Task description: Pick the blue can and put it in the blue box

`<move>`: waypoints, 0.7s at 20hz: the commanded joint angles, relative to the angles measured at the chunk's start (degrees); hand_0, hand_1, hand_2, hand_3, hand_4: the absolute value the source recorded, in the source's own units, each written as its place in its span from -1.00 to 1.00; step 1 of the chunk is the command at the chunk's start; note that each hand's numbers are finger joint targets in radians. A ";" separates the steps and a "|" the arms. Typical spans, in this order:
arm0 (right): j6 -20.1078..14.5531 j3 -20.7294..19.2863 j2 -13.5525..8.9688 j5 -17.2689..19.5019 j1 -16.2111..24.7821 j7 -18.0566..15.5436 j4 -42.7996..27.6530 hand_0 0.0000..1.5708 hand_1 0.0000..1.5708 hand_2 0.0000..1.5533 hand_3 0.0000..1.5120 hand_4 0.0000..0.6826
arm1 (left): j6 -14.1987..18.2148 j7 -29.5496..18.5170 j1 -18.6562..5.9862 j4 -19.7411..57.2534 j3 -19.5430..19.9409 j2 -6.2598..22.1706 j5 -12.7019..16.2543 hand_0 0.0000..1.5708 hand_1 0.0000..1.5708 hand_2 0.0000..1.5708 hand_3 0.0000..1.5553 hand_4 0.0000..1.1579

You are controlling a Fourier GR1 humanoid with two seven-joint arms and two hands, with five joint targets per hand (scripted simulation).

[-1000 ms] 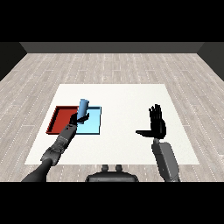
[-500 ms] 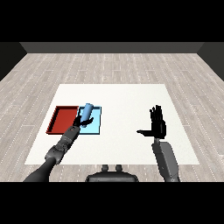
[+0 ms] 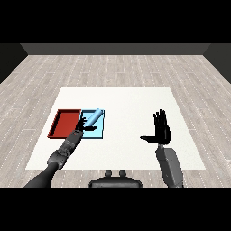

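Two hands, one blue can tilted over the blue tray

Two grey forearms come in from the lower corners. Nearest on the right side, the right forearm (image 3: 169,166) rises steeply from the bottom edge. Its black right hand (image 3: 161,131) stands upright over bare table (image 3: 131,101), fingers straight and pointing up and away, thumb stuck out to the side. It holds nothing and is well apart from both trays.

On the other side the left forearm (image 3: 58,158) stretches from the lower left corner up and forward toward the trays. The left hand (image 3: 83,124) sits at the near left part of the blue tray (image 3: 100,133), with its fingers spread open about the lower end of the can (image 3: 92,118).

One look at the can: it is a slim cylinder, light blue, close in shade to the tray beneath it, with a paler streak running along its length. It is tilted, not upright: the lower end lies in the hand and the upper end leans up and to the right, over the far part of the blue tray. Whether its lower end touches the tray floor cannot be told, as the hand hides that end.

Beyond and left of the hand, the red tray (image 3: 64,122) lies touching the blue tray along one side. Farther off, the white table ends and a pale plank floor (image 3: 117,67) runs to a dark wall.
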 commanded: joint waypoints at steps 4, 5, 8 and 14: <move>0.06 0.79 1.52 -0.25 -1.20 0.09 -0.53 -1.00 -1.00 -1.00 -1.00 -1.00 | 14.97 -13.92 3.11 -8.64 6.92 0.48 5.71 -1.00 -1.00 -1.00 -1.00 -1.00; 0.73 -0.22 -0.25 -1.07 0.47 1.22 -2.92 -1.00 -1.00 -1.00 -1.00 -1.00 | 13.70 -16.13 2.02 -10.96 7.90 1.44 6.53 -1.00 -1.00 -1.00 -1.00 -1.00; 0.39 -0.40 0.23 -1.27 -1.20 1.65 -1.91 -1.00 -1.00 -1.00 -1.00 -1.00 | 9.46 -28.06 6.19 -18.26 9.33 -0.71 8.17 -1.00 -1.00 -1.00 -1.00 -1.00; 1.33 -0.92 -2.34 -0.41 0.99 2.89 -1.94 -1.00 -1.00 -1.00 -1.00 -1.00 | -2.36 -38.17 14.37 -34.24 6.87 -3.04 9.97 -1.00 -1.00 -1.00 -1.00 -1.00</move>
